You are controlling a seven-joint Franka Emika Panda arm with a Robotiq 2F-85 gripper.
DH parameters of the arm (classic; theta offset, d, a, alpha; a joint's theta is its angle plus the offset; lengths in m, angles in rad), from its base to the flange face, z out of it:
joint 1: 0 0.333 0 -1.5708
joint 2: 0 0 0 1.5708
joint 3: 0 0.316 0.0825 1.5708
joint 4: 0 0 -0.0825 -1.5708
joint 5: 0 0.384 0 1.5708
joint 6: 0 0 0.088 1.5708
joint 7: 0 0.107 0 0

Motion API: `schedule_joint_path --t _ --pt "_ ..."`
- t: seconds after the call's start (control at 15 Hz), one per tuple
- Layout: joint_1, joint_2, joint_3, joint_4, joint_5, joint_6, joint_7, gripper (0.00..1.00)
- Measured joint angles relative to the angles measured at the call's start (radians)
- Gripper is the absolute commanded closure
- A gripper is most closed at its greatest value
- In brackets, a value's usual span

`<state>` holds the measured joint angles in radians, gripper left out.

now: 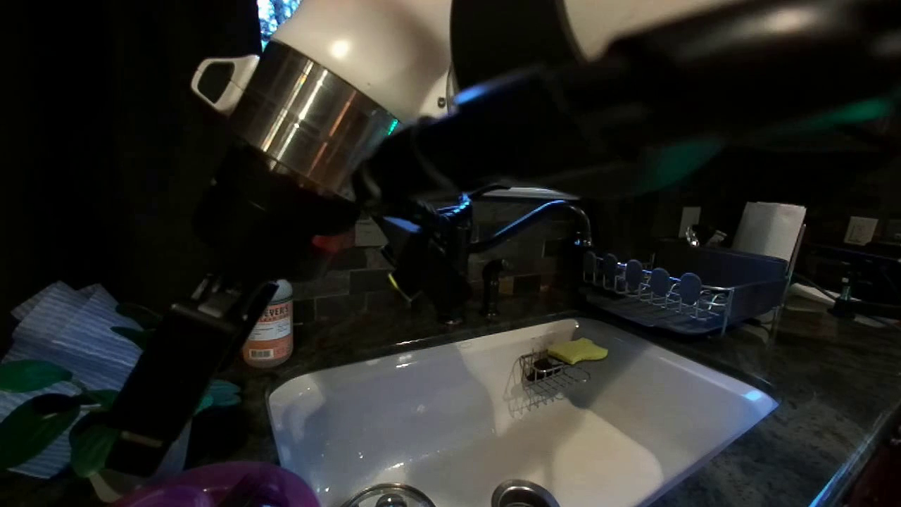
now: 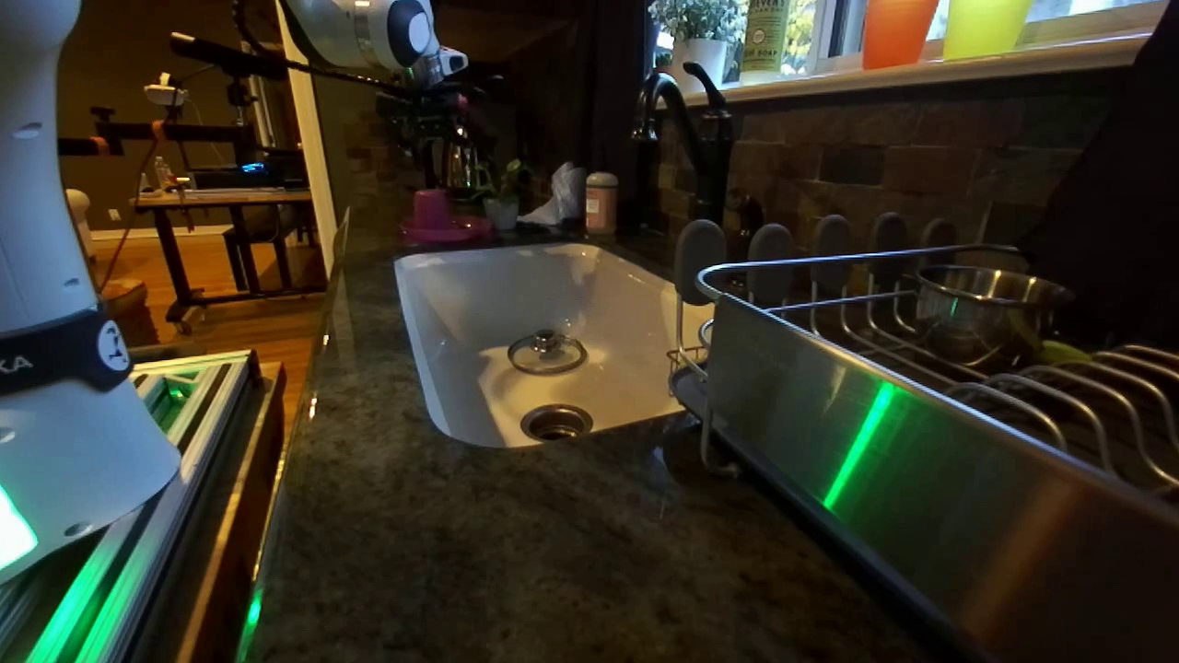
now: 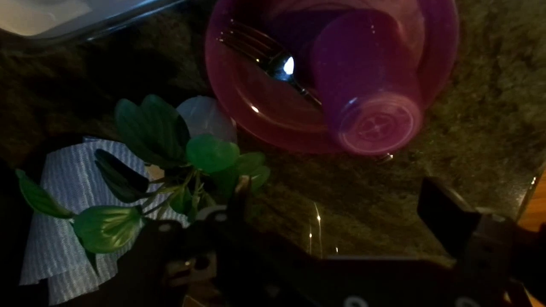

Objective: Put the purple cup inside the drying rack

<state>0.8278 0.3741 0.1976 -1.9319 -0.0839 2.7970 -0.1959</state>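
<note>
Counter (image 2: 442, 552): dark mottled stone, white sink (image 2: 497, 276) inset. Purple cup (image 3: 367, 76): inverted in magenta dish (image 3: 264, 125), on counter beside one sink end. Drying rack (image 2: 801, 405): on counter, opposite sink end. End effector (image 3: 335, 192): fingers spread, above counter. Room: tiled wall (image 2: 921, 138), windowsill (image 2: 1059, 55) with orange container (image 2: 898, 32), wooden floor (image 2: 249, 318).

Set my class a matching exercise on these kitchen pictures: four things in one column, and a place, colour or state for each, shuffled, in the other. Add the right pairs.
Things
1. purple cup
2. glass lid
3. sponge
4. drying rack

Place, colour or state
A. on the sink floor
B. holding a round metal vessel
C. yellow
D. upside down on the magenta dish

Pairs: 1-D, 2-A, 3-C, 4-B
</note>
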Motion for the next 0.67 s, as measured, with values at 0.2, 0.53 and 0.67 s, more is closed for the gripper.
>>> schedule_joint_path --t 0.2,0.53,0.67 --pt "-0.024 0.0 0.018 0.0 -0.005 0.0 -0.001 0.0" --pt "0.004 -0.002 -0.03 0.007 -0.055 -0.003 0.145 0.0" --pt "0.072 -0.002 -0.099 0.019 -0.083 -0.025 0.283 0.0"
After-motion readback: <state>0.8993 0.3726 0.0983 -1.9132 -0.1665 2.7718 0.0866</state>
